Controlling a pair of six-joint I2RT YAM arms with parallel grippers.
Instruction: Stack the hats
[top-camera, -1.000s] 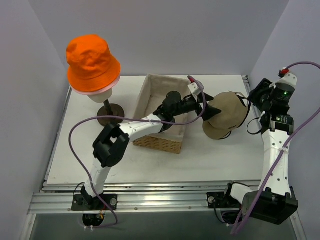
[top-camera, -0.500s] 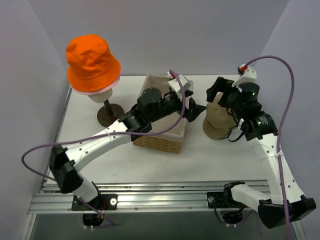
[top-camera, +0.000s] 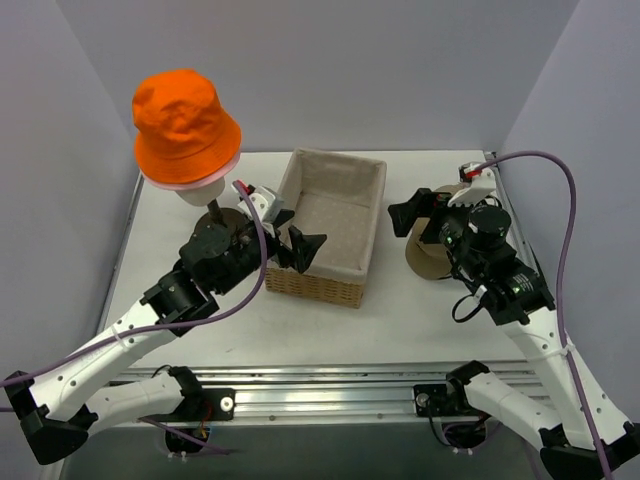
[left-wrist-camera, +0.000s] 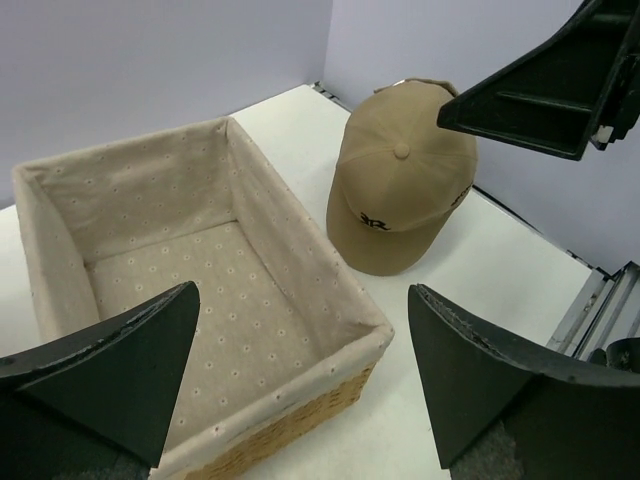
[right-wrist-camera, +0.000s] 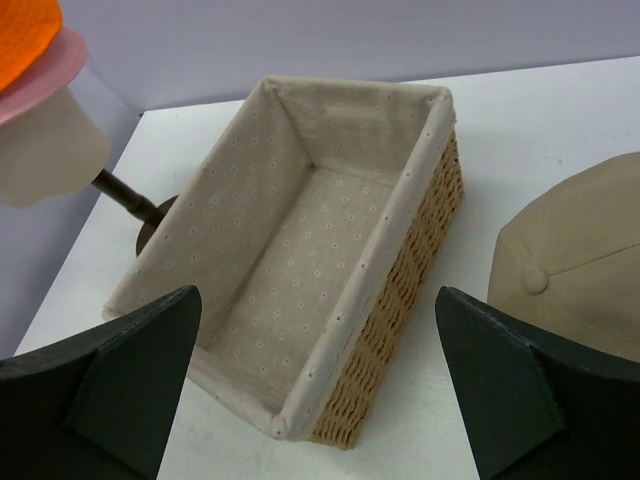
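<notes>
Two hats are already stacked in the top view: the orange bucket hat (top-camera: 185, 120) sits over the pink bucket hat (top-camera: 190, 183), only its brim showing, on the mannequin head (top-camera: 197, 194). The tan cap (top-camera: 428, 258) lies on the counter (top-camera: 400, 320) right of the basket (top-camera: 320, 288), partly under the right arm (top-camera: 490, 262). That cap looks like the next hat to move. The right jaws hang apart and empty high above its left side, so they are best placed to take it. I would pinch the crown or the peak firmly, since soft cloth sags, and lift it well over the basket. The left arm (top-camera: 215, 265) bends in high, its left jaws spread wide over the basket's near-left corner.

From the left wrist, the tan cap (left-wrist-camera: 400, 190) rests crown up, with its dark letter facing the camera, just beside the basket (left-wrist-camera: 60, 200). The jaws stand apart with nothing between them.

From the right wrist, the jaws gape over the basket (right-wrist-camera: 420, 200). The tan cap (right-wrist-camera: 570, 250) is at lower right and the orange bucket hat (right-wrist-camera: 25, 25) at the far corner. No black cap shows in any view.
</notes>
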